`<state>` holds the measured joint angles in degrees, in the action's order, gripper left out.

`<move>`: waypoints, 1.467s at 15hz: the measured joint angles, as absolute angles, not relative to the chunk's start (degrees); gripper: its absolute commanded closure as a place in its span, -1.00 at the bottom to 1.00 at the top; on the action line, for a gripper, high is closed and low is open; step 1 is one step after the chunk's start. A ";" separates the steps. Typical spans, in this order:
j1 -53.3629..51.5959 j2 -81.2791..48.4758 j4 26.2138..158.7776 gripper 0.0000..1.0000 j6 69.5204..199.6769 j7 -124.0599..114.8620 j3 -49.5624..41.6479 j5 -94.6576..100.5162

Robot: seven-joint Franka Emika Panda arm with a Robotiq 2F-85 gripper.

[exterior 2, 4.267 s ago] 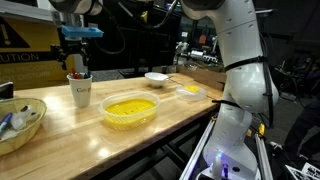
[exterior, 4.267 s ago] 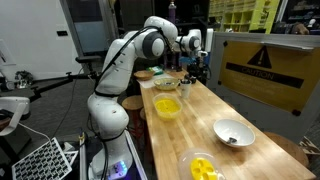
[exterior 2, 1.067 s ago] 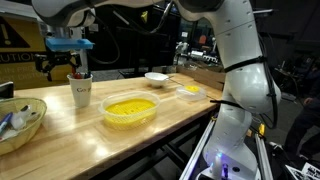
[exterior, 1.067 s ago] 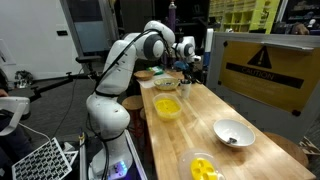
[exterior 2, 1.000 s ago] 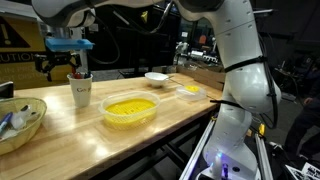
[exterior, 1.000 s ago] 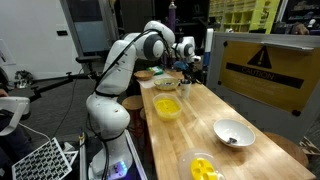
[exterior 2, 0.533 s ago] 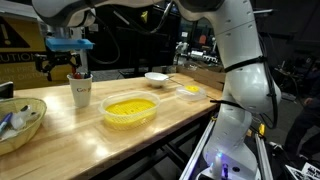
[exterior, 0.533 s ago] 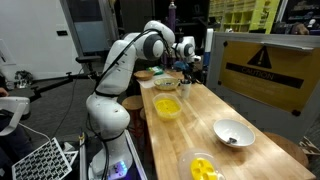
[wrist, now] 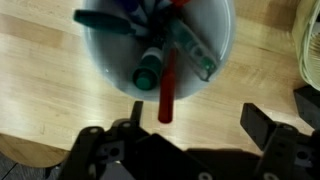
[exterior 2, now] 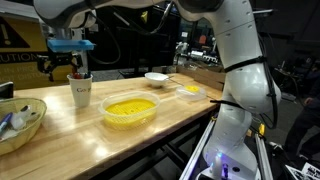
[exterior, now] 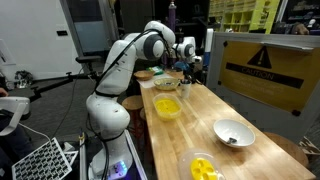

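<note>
A white cup (exterior 2: 81,93) holding several markers stands on the wooden table (exterior 2: 90,140); it also shows in an exterior view (exterior: 187,89). My gripper (exterior 2: 62,70) hangs just above the cup, shifted slightly to one side, open and empty. In the wrist view the cup (wrist: 110,55) fills the top, with a red marker (wrist: 167,88) and a green marker (wrist: 148,72) sticking out over its rim. My gripper (wrist: 200,118) has its two dark fingers spread over bare wood beside the cup and touches nothing.
A yellow bowl (exterior 2: 130,109) sits mid-table, a wicker bowl (exterior 2: 20,122) with small items next to the cup, a white bowl (exterior 2: 156,77) and a yellow square container (exterior 2: 189,91) further along. A white bowl (exterior: 233,132) and a yellow container (exterior: 203,167) sit nearer that camera.
Since about four seconds ago my gripper has come down and shifted sideways off the cup's centre. Over the last second nothing has visibly moved.
</note>
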<state>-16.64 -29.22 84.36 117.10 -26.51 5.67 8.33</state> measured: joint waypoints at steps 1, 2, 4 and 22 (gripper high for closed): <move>-16.64 -29.21 84.36 -1.00 117.12 -26.51 5.54 8.34; -16.64 -29.21 84.36 -1.00 117.16 -26.51 5.43 8.34; -16.64 -29.21 84.36 -1.00 117.28 -26.51 5.27 8.35; -16.65 -24.87 90.15 -1.00 118.99 -27.64 5.21 8.43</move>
